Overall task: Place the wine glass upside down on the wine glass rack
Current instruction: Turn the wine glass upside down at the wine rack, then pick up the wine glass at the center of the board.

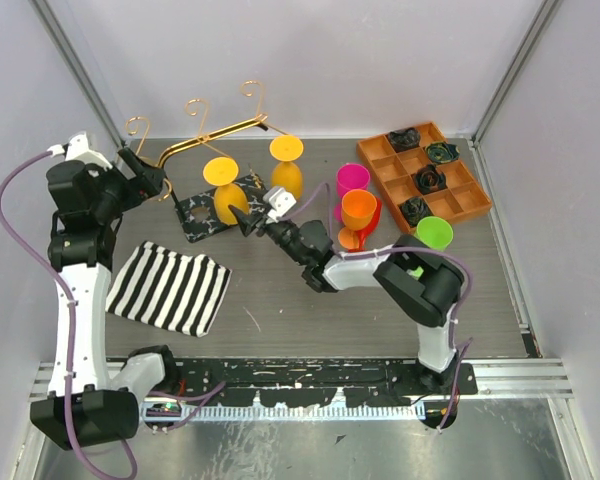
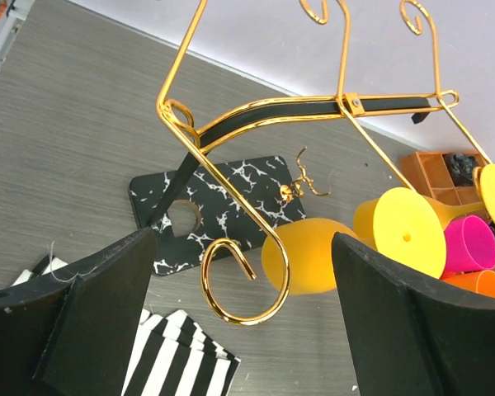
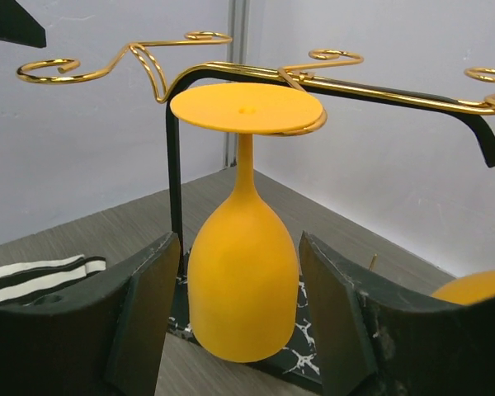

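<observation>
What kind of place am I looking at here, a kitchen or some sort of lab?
Probably a robot test booth, not a kitchen: plain white walls, two arms bolted to a metal rail, and bright glasses hung on a gold rack.

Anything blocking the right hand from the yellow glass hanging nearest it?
Nothing visible. The yellow glass hangs upside down by its foot from the rack, straight ahead of the open right hand. The wrist view shows only open space between them.
</observation>
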`<action>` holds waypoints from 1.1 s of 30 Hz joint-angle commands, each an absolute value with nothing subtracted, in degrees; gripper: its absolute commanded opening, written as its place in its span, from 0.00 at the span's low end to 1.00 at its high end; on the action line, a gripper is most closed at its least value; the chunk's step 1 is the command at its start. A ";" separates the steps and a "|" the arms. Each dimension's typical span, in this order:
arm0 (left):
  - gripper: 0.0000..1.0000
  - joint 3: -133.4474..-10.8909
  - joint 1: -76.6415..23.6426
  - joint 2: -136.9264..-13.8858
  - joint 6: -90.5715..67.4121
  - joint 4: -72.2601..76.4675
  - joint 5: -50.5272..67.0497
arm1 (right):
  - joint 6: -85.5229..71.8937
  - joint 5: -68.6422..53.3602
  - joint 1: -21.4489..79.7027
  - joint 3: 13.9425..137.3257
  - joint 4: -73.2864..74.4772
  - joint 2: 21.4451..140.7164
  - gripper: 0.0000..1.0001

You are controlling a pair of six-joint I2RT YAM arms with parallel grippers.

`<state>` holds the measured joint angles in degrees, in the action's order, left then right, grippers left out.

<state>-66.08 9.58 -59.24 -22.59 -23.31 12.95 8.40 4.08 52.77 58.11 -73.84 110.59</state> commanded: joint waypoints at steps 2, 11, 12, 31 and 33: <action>0.95 -64.87 9.75 -56.52 -22.04 -20.81 12.74 | 4.00 4.88 53.05 53.20 -71.74 102.32 0.70; 0.98 -66.79 -4.60 -51.23 -14.99 -24.48 0.18 | -4.93 6.53 53.75 41.26 -53.19 86.90 0.77; 0.99 -67.26 -7.14 -50.32 -13.40 -25.26 -3.04 | -5.12 6.51 53.93 40.45 -50.32 85.34 0.79; 1.00 -59.86 -14.70 -27.97 -15.18 -45.54 -3.36 | -29.22 24.39 54.58 43.15 12.14 64.35 0.91; 1.00 -58.40 -14.75 -27.69 -16.14 -45.36 -1.38 | -31.60 26.21 54.54 41.87 14.39 62.37 0.91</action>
